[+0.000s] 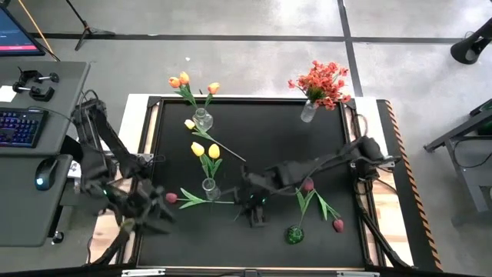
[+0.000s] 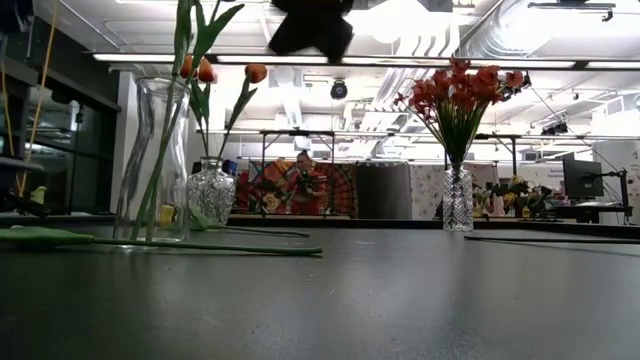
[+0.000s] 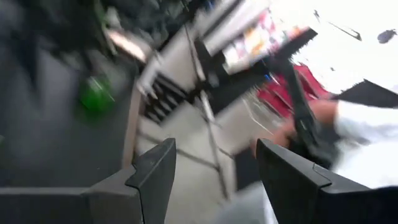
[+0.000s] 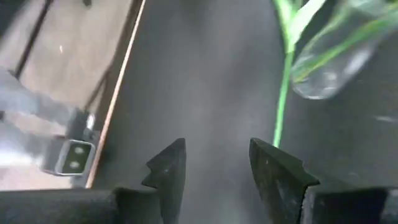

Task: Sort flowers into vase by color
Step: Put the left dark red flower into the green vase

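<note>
Three clear vases stand on the black mat (image 1: 261,138). One (image 1: 202,119) holds orange tulips, one (image 1: 209,187) yellow tulips, one (image 1: 309,111) red-orange blossoms (image 2: 455,90). A small green vase (image 1: 294,235) stands near the front. A yellow tulip (image 1: 190,124) and two dark pink tulips (image 1: 171,198) (image 1: 307,185) (image 1: 338,225) lie flat on the mat; a third stands in the green vase. My right gripper (image 4: 214,165) hovers open over bare mat, just right of the leftmost pink tulip's stem end (image 4: 281,106). My left gripper (image 3: 214,171) is open at the front left, beside that tulip's head.
A desk with keyboard (image 1: 19,127) and mouse stands left of the table. The mat's raised frame (image 1: 150,154) borders the work area. A person (image 2: 303,180) is in the room beyond the far edge, and a white sleeve (image 3: 367,137) shows past my left gripper.
</note>
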`<action>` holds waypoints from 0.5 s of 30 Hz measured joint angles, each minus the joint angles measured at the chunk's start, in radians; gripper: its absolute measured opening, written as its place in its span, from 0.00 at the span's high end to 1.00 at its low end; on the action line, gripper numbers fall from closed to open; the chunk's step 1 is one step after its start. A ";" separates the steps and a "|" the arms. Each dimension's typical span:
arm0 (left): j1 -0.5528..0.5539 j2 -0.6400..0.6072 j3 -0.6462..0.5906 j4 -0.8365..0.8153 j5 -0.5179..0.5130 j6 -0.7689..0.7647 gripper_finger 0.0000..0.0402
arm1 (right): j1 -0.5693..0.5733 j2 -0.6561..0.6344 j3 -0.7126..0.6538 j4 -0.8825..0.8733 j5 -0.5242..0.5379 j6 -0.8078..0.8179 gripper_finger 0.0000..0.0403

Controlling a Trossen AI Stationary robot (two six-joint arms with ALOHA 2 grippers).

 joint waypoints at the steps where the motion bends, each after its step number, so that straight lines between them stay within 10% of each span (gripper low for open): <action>1: 0.000 -0.017 0.000 -0.013 -0.038 0.031 0.48 | 0.006 0.026 0.000 0.021 0.000 -0.018 0.58; 15: 0.001 -0.074 0.000 -0.072 -0.412 0.072 0.48 | 0.004 0.263 0.002 0.311 0.109 -0.149 0.58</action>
